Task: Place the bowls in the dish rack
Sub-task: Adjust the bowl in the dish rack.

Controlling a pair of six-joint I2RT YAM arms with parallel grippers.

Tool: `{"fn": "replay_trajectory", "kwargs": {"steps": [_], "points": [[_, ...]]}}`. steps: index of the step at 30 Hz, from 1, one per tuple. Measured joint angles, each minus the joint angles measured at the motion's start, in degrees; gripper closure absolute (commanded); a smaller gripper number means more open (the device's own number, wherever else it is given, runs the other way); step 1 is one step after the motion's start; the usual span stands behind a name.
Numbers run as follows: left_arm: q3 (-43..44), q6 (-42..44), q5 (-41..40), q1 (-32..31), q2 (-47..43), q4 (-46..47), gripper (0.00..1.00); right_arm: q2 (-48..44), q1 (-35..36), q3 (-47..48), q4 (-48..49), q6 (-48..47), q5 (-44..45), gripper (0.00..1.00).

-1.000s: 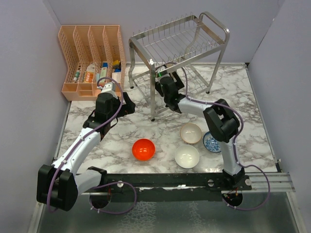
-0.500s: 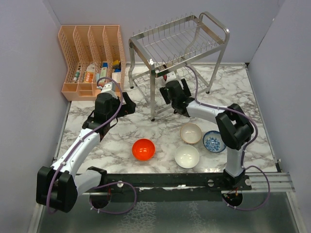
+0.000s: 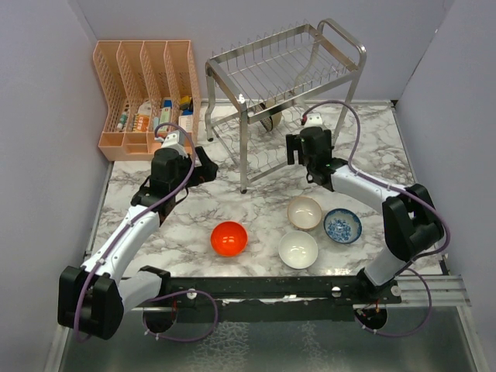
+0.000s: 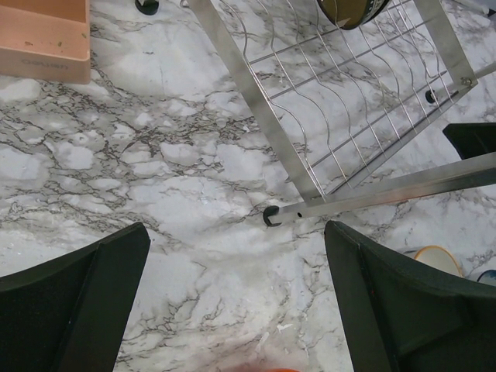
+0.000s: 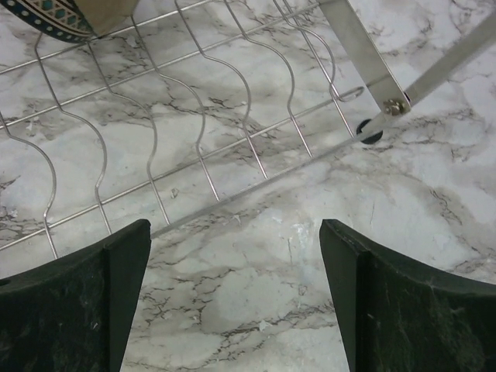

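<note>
The steel dish rack [image 3: 283,74] stands at the back, and a dark brown bowl [image 3: 271,118] rests upright in its lower tier [image 4: 341,116]. That bowl [image 5: 54,19] shows at the top edge of both wrist views. On the marble in front lie a red-orange bowl [image 3: 229,238], a beige-pink bowl [image 3: 304,211], a white bowl [image 3: 298,249] and a blue-patterned bowl [image 3: 342,225]. My right gripper [image 3: 308,149] [image 5: 232,294] hangs open and empty just outside the rack's front right. My left gripper [image 3: 208,167] [image 4: 236,302] is open and empty, left of the rack's front leg.
A peach slotted organiser [image 3: 147,93] with small items stands at the back left, close to my left arm. The rack's front rail and foot [image 4: 271,217] lie just beyond my left fingers. Lilac walls close in both sides.
My right arm has drawn back out of the rack's lower tier and swung right, uncovering the blue-patterned bowl. My left arm has stayed put.
</note>
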Motion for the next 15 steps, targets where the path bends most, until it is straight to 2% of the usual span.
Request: {"fn": "replay_trajectory", "kwargs": {"steps": [10,15], "points": [[0.0,-0.07,1.44,0.37,0.28,2.54,0.01,-6.21,-2.29,-6.86,1.92,3.8,-5.14,0.11],[-1.11,-2.21,3.65,0.72,2.49,7.39,0.01,-7.48,-3.19,-7.87,3.1,4.59,-6.38,0.12]]}}
